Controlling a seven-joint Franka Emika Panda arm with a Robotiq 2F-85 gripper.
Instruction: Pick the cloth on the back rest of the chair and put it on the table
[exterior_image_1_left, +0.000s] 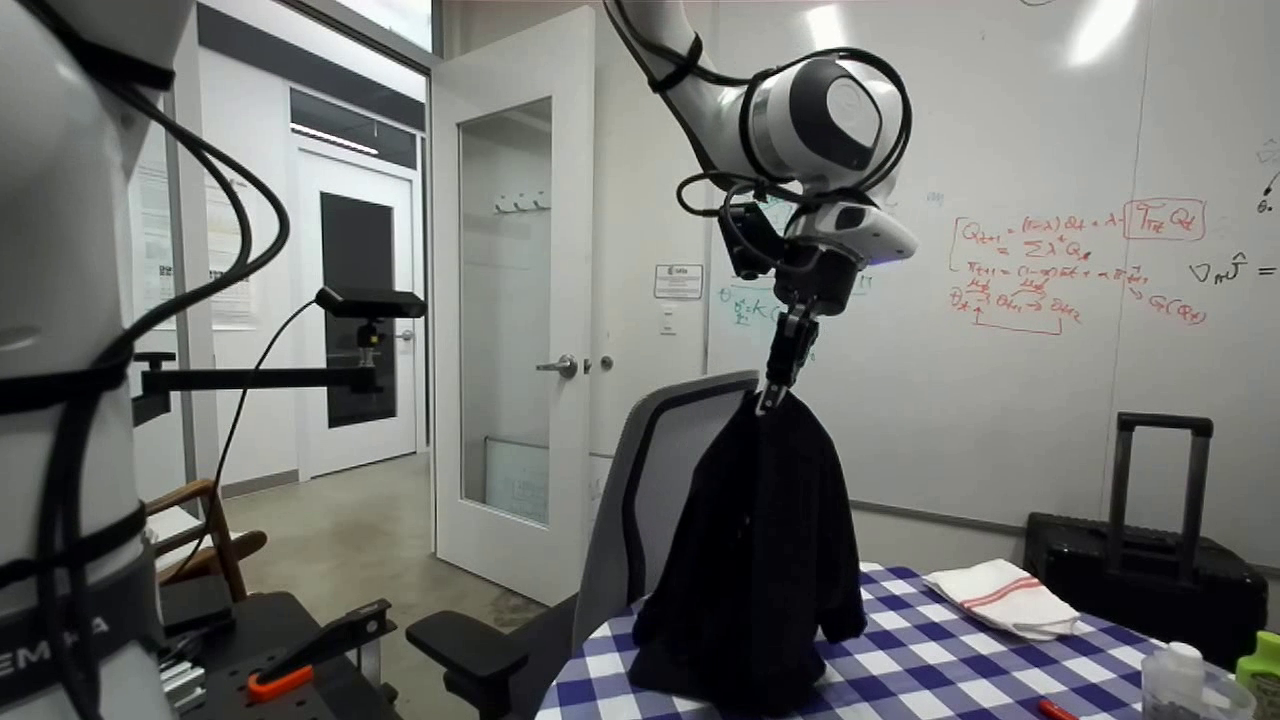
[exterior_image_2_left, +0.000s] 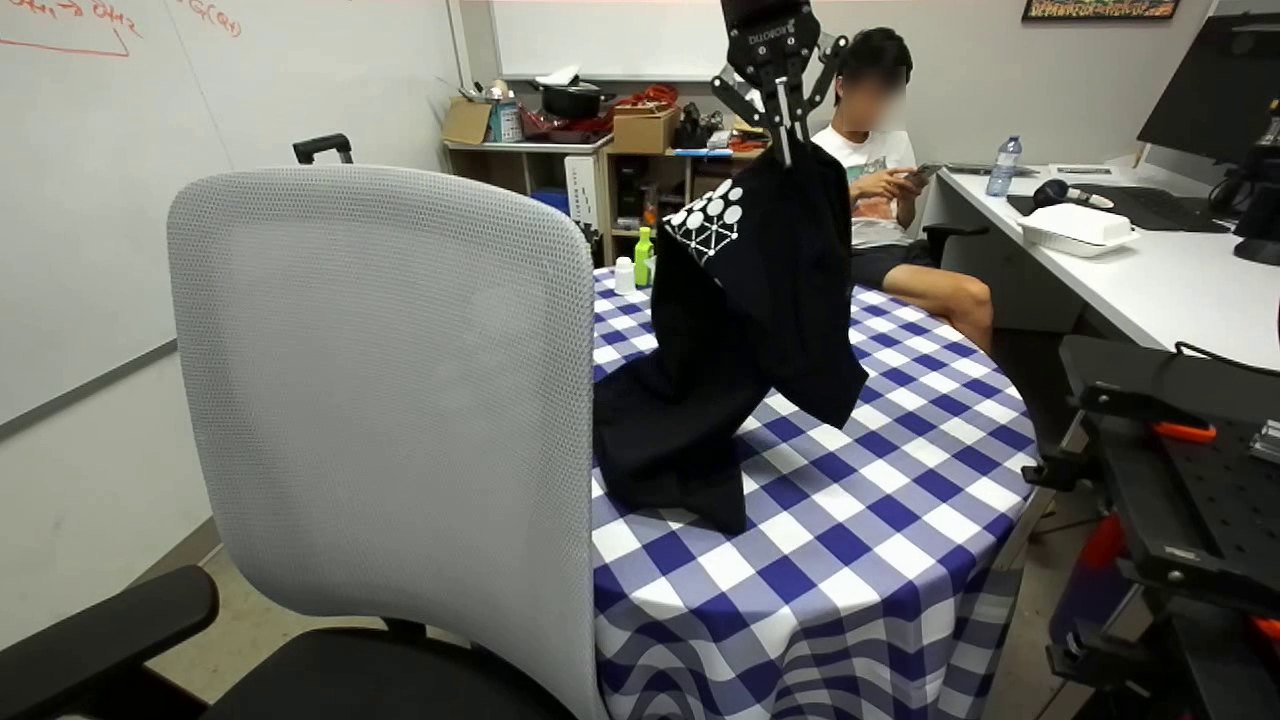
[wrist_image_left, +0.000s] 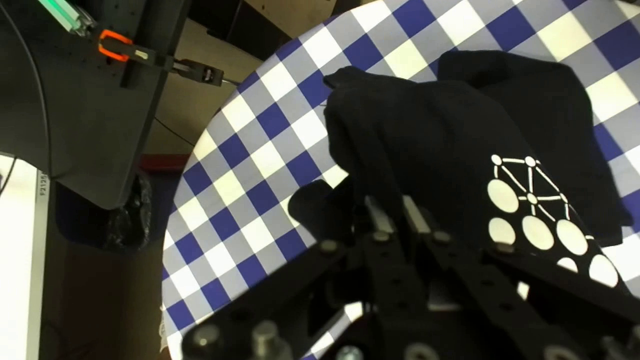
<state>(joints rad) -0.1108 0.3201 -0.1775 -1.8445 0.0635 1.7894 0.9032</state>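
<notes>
Tool (exterior_image_1_left: 770, 400) looks clamped on the top of the cloth (exterior_image_2_left: 765, 290), jaws nearly together with just a narrow gap in the wrist view. Cloth hangs over the table (exterior_image_2_left: 880, 520), and its lower end is already lying there in folds. I'd guess light, soft and floppy, nothing to break, and matte fabric like that shouldn't slip from a firm pinch. Grabbing a good bunch up high, near the shoulder or collar, seems right, though the loose bottom will probably crumple wherever it lands. Hard bit: it's black on black, so no clue how much is caught or which part it is. Also, in an exterior view the back rest (exterior_image_2_left: 380, 380), just left of the cloth, hides some of it, so can't say if they touch.
</notes>
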